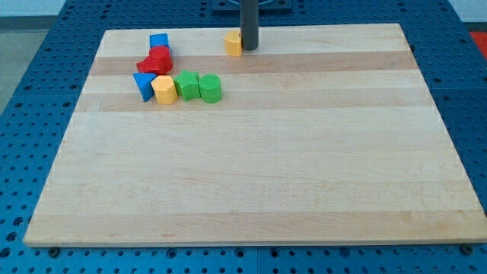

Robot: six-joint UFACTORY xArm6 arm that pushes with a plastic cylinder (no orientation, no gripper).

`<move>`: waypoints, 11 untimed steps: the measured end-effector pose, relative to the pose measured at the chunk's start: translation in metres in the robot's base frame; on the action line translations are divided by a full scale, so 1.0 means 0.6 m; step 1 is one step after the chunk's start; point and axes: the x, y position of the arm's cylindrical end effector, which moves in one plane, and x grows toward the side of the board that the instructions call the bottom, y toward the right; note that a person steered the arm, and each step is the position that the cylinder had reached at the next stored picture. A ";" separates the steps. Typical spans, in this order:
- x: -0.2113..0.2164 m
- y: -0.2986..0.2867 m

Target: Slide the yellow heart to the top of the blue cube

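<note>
The yellow heart lies near the board's top edge, a little left of centre. My tip stands right against the heart's right side. The blue cube sits near the top left, well to the left of the heart. Directly below the cube are two red blocks, touching it.
Below the red blocks lies a row: a blue triangular block, a yellow hexagonal block, a green block and a green cylinder. The wooden board rests on a blue perforated table.
</note>
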 end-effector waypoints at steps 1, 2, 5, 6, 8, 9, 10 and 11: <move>-0.008 -0.001; -0.021 -0.021; 0.004 -0.034; -0.006 -0.072; 0.034 -0.082; 0.040 -0.086; 0.038 -0.088; 0.027 -0.112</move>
